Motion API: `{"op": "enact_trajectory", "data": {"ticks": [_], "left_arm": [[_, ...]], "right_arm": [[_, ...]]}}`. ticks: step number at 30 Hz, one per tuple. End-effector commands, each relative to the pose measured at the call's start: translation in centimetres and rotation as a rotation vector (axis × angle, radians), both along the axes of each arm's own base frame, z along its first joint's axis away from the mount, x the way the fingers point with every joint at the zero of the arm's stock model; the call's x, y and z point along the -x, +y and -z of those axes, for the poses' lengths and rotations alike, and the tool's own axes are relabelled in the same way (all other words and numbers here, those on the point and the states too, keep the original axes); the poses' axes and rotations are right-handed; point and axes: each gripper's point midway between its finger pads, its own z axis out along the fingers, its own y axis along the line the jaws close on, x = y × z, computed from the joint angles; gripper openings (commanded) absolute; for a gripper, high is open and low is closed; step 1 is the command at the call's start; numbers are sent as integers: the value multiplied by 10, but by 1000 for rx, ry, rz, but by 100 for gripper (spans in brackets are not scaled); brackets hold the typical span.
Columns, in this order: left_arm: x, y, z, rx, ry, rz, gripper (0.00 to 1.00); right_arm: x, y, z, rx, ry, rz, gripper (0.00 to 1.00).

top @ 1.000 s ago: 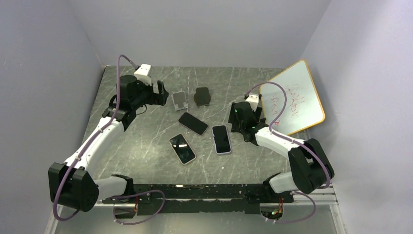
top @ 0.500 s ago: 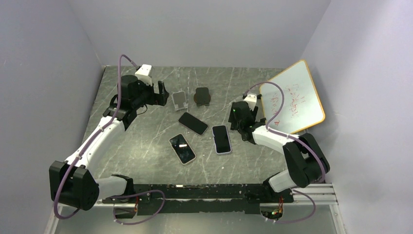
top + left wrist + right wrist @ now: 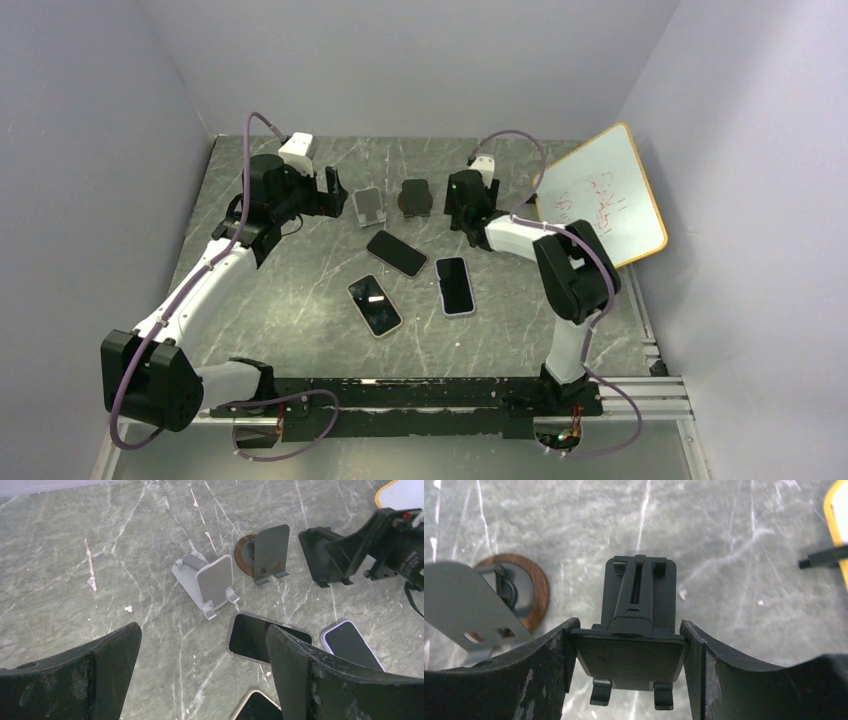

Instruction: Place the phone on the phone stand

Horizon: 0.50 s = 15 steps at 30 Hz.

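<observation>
Right pincer point(image 3: 627, 630): closed on the black stand point(image 3: 639, 595), with the plate pinched between both fingers. I could not tell whether the stand's feet touched the table point(image 3: 300, 290).
Left pincer point(image 3: 202, 630): spread wide and holding nothing, at the far left just beside the grey stand point(image 3: 207, 582).
Third stand: the wood-based stand point(image 3: 415, 197) stood between the grey stand and my right pincer.
Phones: three lay flat with screens up, all on the near side of the stands: the dark phone point(image 3: 397, 253), the left phone point(image 3: 375, 305) and the right phone point(image 3: 455, 286).
Direction: the dark phone lay near and right of my left pincer, and near and left of my right pincer.
Long axis: it ran slantwise, from far-left to near-right.
Nearer arm: both were about equally close, but only my left was free, so I judged the pick was its job.
</observation>
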Motion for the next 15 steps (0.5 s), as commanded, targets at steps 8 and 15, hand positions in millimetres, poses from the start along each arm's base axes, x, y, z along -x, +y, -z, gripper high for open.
{"op": "enact_trajectory", "data": {"ticks": [8, 15], "left_arm": [[-3, 1, -8, -27, -29, -8, 100], [-5, 1, -5, -31, -21, -8, 100]], "right_arm": [[-48, 2, 9, -12, -14, 10, 43], [-51, 12, -1, -31, -49, -105, 88]]}}
